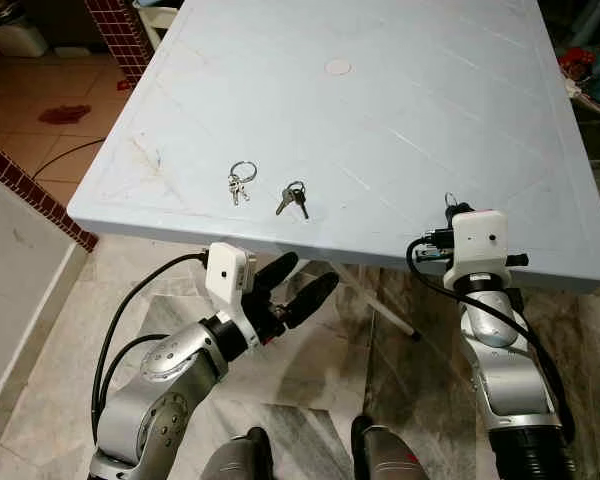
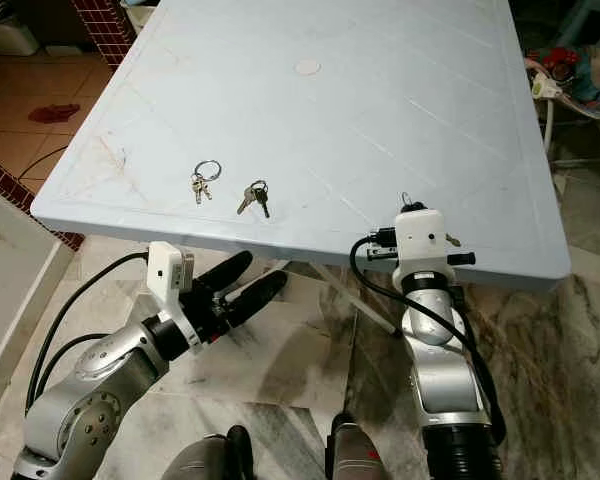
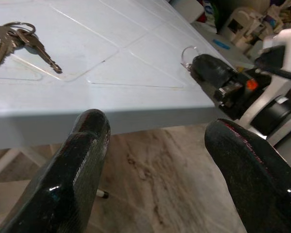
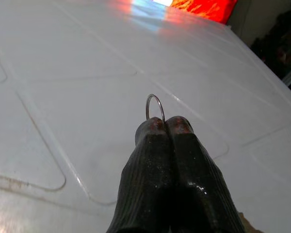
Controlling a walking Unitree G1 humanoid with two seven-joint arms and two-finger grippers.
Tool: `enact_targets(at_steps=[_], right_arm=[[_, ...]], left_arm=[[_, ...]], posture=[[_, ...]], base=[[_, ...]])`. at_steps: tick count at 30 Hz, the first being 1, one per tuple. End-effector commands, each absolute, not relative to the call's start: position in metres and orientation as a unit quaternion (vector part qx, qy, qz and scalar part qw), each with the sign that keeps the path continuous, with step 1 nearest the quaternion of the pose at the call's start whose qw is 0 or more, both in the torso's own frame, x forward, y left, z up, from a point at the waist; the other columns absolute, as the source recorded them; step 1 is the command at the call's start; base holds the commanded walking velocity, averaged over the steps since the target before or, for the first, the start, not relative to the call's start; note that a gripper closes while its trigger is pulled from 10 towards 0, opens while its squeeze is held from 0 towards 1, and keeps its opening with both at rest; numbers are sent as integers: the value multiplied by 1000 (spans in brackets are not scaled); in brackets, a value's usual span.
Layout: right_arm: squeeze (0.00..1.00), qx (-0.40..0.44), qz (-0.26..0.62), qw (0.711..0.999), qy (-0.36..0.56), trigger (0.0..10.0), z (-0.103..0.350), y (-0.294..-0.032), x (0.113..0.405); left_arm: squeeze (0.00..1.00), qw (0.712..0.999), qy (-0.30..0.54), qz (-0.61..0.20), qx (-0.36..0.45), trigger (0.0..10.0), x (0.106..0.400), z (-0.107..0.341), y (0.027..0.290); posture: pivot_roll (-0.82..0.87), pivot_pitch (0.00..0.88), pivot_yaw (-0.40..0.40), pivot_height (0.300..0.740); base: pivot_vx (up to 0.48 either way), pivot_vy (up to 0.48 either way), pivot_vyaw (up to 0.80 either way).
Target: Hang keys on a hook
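Two sets of keys lie on the pale blue bench [image 1: 400,110] near its front edge: a silver bunch [image 1: 239,182] at about 10 o'clock of the scene's middle, and a darker bunch [image 1: 293,197] just to its right. Left gripper [image 1: 292,285] hangs in front of the bench edge at 7 o'clock, fingers spread wide apart. Right gripper [image 4: 164,127] sits over the front edge at 4 o'clock, fingertips pressed together, pinching a thin key ring [image 4: 154,105] that sticks up above them.

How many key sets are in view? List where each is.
3: two lie on the table near its front edge, the left set and the middle set; a third ring is pinched by the right end effector.
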State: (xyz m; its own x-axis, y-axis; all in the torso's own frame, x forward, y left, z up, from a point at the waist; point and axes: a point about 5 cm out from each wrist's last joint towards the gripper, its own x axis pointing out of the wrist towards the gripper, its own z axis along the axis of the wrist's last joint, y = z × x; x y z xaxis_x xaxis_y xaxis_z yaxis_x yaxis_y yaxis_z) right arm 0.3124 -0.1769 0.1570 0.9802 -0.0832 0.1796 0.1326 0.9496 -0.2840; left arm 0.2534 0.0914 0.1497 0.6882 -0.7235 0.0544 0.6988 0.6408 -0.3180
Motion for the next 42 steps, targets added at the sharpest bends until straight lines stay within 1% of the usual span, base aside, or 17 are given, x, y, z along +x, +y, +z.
enact_targets(at_steps=[1,3,9,15,19,23,28,32,33,34,35,37,40,42], right_arm=[[0,-143,-58,981,-114,0,169,-173,312],[0,-156,-52,976,-142,0,178,-167,312],[0,-169,-44,968,-178,0,190,-158,311],[0,-186,-18,956,-228,0,208,-141,308],[0,-180,-11,954,-239,0,214,-137,308],[0,-168,12,953,-252,0,220,-126,311],[0,-157,37,951,-262,0,227,-112,314],[0,-119,42,961,-246,0,225,-110,316],[0,-110,44,963,-243,1961,225,-110,317],[0,-105,45,964,-239,10000,224,-110,317],[0,-103,45,966,-233,10000,224,-110,318],[0,-107,49,965,-233,10000,224,-110,319],[0,-112,49,965,-231,10000,224,-110,320],[0,-119,50,964,-231,10000,224,-110,320]], left_arm=[[0,913,41,-377,-149,10000,255,145,96],[0,927,32,-347,-135,10000,261,144,103],[0,943,10,-309,-125,10000,271,149,112],[0,958,-26,-261,-112,10000,283,157,123],[0,959,-33,-259,-110,10000,286,159,123],[0,963,-46,-242,-105,10000,289,162,127],[0,974,-73,-195,-89,10000,298,171,137],[0,983,-74,-149,-72,10000,300,169,146],[0,985,-73,-141,-73,10000,301,167,147],[0,986,-75,-129,-69,10000,300,167,149],[0,989,-78,-109,-63,10000,300,166,153],[0,990,-80,-96,-58,10000,300,164,154],[0,991,-82,-88,-58,10000,300,163,155],[0,991,-82,-85,-56,10000,299,162,155]], posture=[[-10,244,104,740],[-9,234,108,740],[-10,227,114,740],[-12,217,113,740],[-9,212,109,740],[-8,205,100,740],[1,199,79,740],[9,198,63,740],[9,198,62,740],[9,198,57,740],[9,198,53,740],[8,196,51,740],[4,193,50,740],[2,190,50,740]], base=[[0,0,0],[0,0,0],[0,0,0],[0,0,0],[0,0,0],[0,0,0],[0,0,0],[0,0,0],[0,0,0],[0,0,0],[0,0,0],[0,0,0],[0,0,0],[0,0,800]])
